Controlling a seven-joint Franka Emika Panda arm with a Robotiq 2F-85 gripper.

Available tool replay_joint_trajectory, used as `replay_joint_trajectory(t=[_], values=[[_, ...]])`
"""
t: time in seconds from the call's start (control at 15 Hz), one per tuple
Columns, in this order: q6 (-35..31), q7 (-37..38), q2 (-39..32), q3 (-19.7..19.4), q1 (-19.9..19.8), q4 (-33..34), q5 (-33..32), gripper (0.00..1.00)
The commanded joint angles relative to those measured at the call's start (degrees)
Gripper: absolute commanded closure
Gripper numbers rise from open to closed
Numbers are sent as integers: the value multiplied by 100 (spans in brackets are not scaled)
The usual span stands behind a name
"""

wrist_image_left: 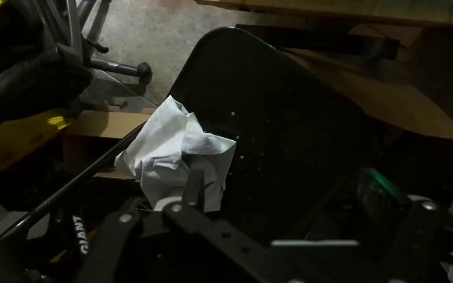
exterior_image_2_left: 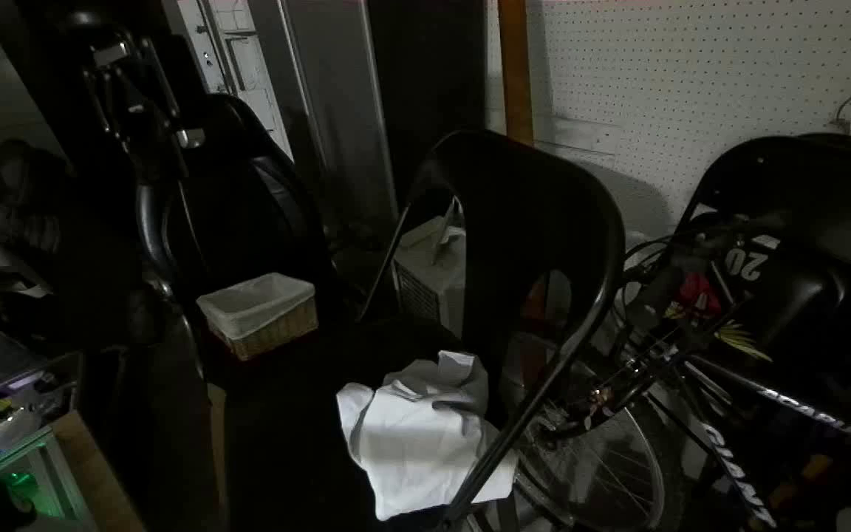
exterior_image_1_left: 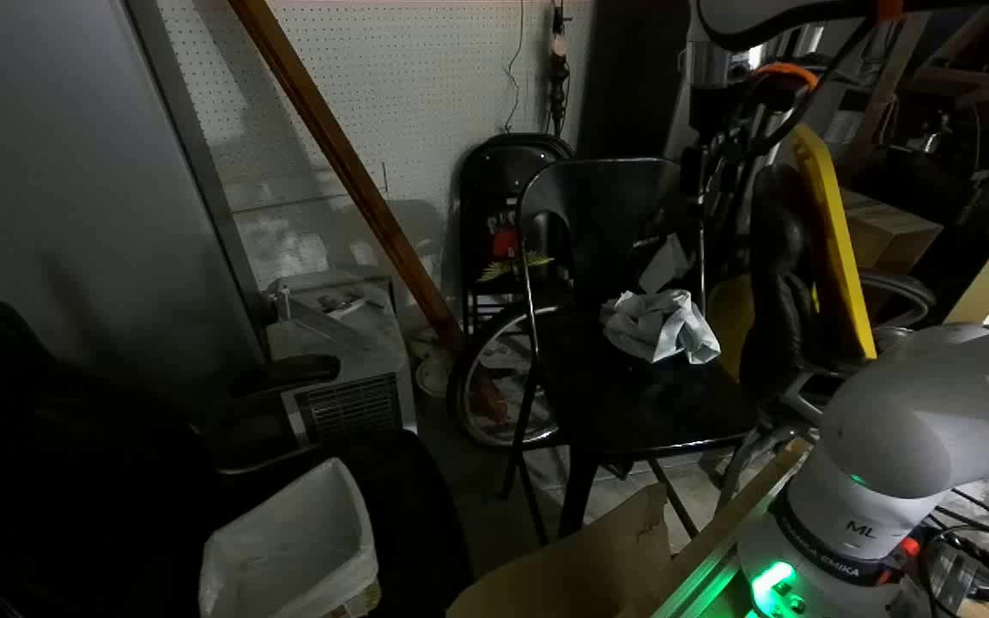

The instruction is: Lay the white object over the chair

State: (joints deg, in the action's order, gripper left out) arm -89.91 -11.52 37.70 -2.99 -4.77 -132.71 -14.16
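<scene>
"One white cloth (exterior_image_1_left: 662, 328), bunched on the seat (exterior_image_1_left: 640, 416) of the black chair (exterior_image_1_left: 610, 202). Exact position?"

"Toward one side, near the upright back (exterior_image_2_left: 536, 210). Wrist view: part laps past the seat's edge. Contact with the side frame (exterior_image_2_left: 532, 406): cannot tell."

"And what supports it there?"

"Only the seat, from where I stand. The gripper (wrist_image_left: 283, 182) is spread wide, nothing between its fingers (wrist_image_left: 195, 190). One finger overlaps the cloth in the wrist view; touching or above, unclear."

"Reason for that spread?"

"Judgement: suits a release or a coming pinch, no saying which. Cloth is on the chair but heaped, none over the back; I'd log the laying as partial. Limp stuff, so a raised fold should pinch easily; a sideways push might slide it off."

"The wicker basket (exterior_image_2_left: 281, 329)?"

"White liner (exterior_image_2_left: 259, 301) turned over the rim, presumably to stop it slipping in."

"Legible markings?"

"FRANKA EMIKA on the robot base (exterior_image_1_left: 829, 532), ML above. GIANT on the bicycle frame (exterior_image_2_left: 737, 473), legible in the wrist view too. A white 20 (exterior_image_2_left: 747, 264) beyond it, surface uncertain. Longer lettering on another tube (exterior_image_2_left: 813, 416): too blurred."
</scene>
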Motion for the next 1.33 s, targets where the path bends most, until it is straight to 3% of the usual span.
replay_joint_trajectory(t=[0.0,0.53,0.6,1.0,1.27], values=[[33,58,-3,-91,130,20,-49,0],[32,58,-3,-91,130,20,-49,0],[-108,325,-125,-59,69,-9,-34,0],[-1936,2091,-854,-41,-443,-696,-277,0],[-3241,2708,-1674,-165,-899,-960,-666,0]])
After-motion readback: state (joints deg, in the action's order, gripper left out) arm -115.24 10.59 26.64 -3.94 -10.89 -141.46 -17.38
